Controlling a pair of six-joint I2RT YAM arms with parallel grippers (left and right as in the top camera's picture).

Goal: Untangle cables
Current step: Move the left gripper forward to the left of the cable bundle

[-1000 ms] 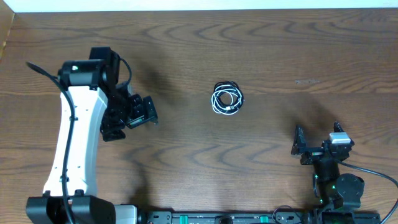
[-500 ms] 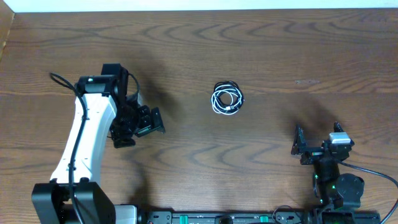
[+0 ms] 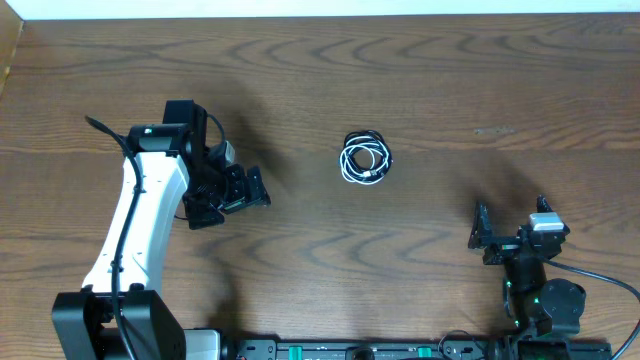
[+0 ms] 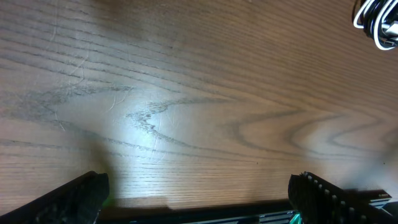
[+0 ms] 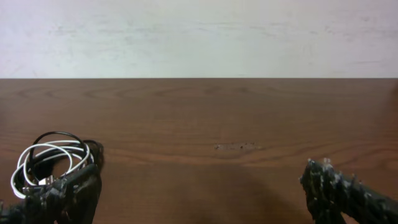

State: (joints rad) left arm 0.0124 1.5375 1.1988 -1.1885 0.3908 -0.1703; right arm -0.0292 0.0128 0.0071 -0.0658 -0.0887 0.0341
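The cables (image 3: pixel 366 158) lie in one small coiled bundle of white and black loops near the middle of the wooden table. The bundle shows at the top right corner of the left wrist view (image 4: pixel 379 22) and at the left of the right wrist view (image 5: pixel 53 158). My left gripper (image 3: pixel 243 189) is open and empty, left of the bundle and well apart from it. My right gripper (image 3: pixel 507 232) is open and empty near the front right of the table, its left finger low in front of the bundle in its own view.
The wooden table (image 3: pixel 450 90) reaches a pale wall at the back (image 5: pixel 199 37). A thick black cord (image 3: pixel 100 128) trails from the left arm. The arm bases and a dark rail (image 3: pixel 350 350) line the front edge.
My left arm has swung right, toward the cable bundle, with its gripper open. The right arm and the cables have not moved.
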